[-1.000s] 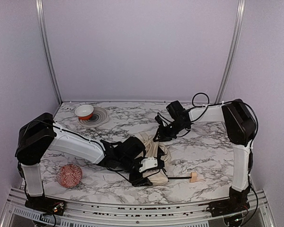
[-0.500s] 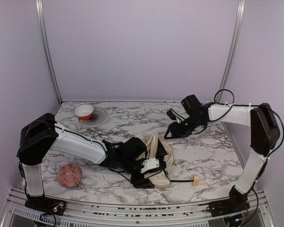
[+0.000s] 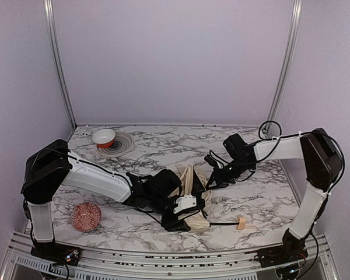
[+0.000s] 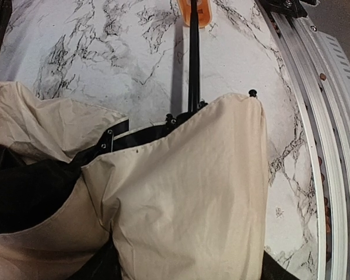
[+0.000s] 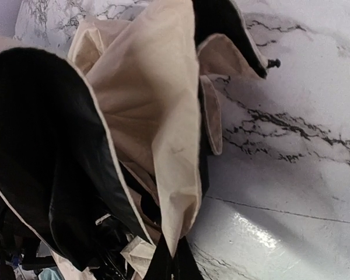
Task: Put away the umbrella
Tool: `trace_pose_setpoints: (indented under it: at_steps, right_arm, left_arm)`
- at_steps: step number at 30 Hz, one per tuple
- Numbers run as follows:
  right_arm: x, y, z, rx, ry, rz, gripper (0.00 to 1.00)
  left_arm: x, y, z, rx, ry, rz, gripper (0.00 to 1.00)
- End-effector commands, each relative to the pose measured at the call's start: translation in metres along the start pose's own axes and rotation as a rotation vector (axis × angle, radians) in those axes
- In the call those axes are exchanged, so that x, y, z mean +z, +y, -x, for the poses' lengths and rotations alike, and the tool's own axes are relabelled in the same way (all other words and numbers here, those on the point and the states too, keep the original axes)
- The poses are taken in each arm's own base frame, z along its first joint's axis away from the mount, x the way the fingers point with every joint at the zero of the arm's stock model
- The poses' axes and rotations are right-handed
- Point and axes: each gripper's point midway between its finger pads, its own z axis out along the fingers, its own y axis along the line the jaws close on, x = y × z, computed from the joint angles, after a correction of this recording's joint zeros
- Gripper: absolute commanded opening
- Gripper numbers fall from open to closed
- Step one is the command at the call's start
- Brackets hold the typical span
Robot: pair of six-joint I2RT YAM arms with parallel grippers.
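Note:
The umbrella (image 3: pixel 189 189) lies half-collapsed mid-table, cream fabric bunched over black ribs. Its thin black shaft (image 4: pixel 193 64) runs out to the tan handle (image 3: pixel 241 222) near the front edge. My left gripper (image 3: pixel 184 211) sits low over the front of the bundle. In the left wrist view the cream canopy (image 4: pixel 186 192) fills the wide gap between its jaws and hides the fingertips. My right gripper (image 3: pixel 212 179) is at the bundle's right side. In the right wrist view that gripper (image 5: pixel 175 263) is shut on the pointed tip of a cream fabric fold (image 5: pixel 169 134).
A red patterned bowl (image 3: pixel 86 216) rests at the front left beside the left arm's base. A red-and-white bowl (image 3: pixel 104 137) stands on a round ringed mat (image 3: pixel 121 146) at the back left. A metal rail (image 4: pixel 332 134) edges the table front.
My right gripper moved to the umbrella's right side and shut on a fold of its fabric. The left gripper stayed on the bundle, narrowing slightly.

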Motion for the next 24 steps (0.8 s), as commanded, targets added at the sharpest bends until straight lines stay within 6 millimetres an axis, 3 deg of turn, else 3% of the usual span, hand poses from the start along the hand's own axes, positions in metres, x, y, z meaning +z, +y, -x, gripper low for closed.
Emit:
trace_pose_setpoints:
  at_steps: [1, 6, 11, 18, 24]
  right_arm:
    - [-0.008, 0.021, 0.046, -0.056, -0.11, 0.074, 0.0]
    - [-0.015, 0.026, 0.086, -0.069, -0.191, 0.048, 0.0]
    - [-0.007, 0.026, 0.108, -0.033, -0.235, 0.077, 0.0]
    - [0.026, 0.043, 0.095, -0.053, -0.183, 0.154, 0.0]
    - [0.05, 0.032, 0.084, -0.012, -0.129, 0.183, 0.0]
  left_arm:
    - [0.018, -0.047, -0.087, -0.104, 0.284, -0.161, 0.58]
    - [0.022, -0.057, -0.092, -0.084, 0.294, -0.199, 0.36]
    - [0.018, -0.064, -0.085, -0.074, 0.268, -0.228, 0.33]
    - [0.02, -0.066, -0.073, -0.088, 0.233, -0.255, 0.34]
    - [0.022, -0.065, -0.069, -0.116, 0.228, -0.261, 0.34]
